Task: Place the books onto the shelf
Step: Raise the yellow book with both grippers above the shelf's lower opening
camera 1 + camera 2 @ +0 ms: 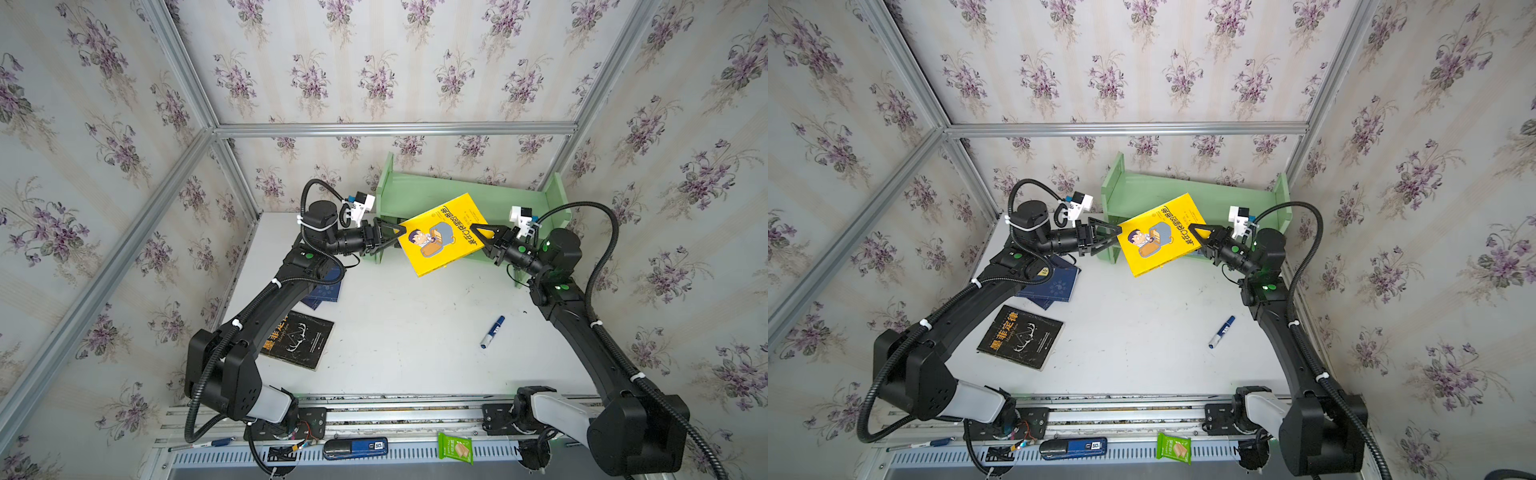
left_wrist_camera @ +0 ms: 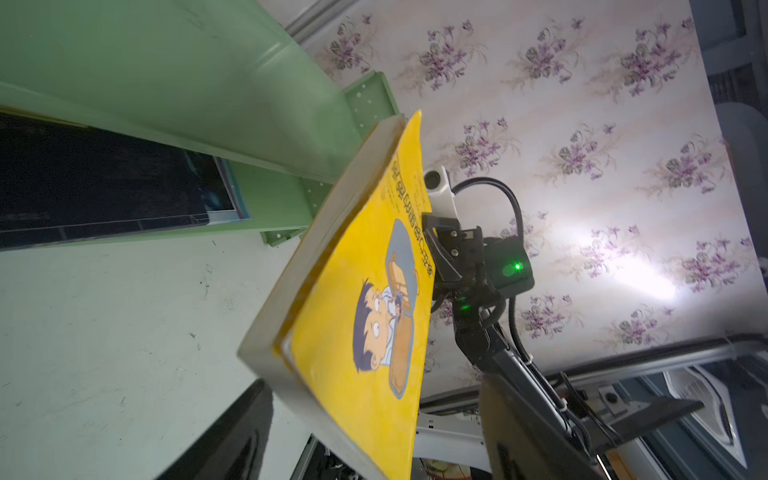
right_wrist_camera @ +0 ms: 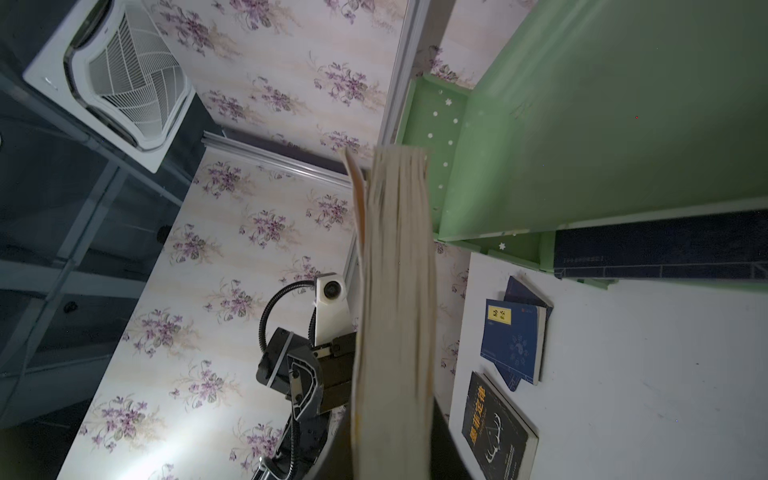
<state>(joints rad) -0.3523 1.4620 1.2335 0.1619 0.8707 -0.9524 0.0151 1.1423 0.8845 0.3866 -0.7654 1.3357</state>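
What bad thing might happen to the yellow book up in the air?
1. The yellow book hangs tilted above the table, pinched along one edge by the right gripper alone. The left gripper is open, so the book might slip or swing down.
2. In the right wrist view its cover flares away from the pages, so it could snag on the shelf edge and bend.
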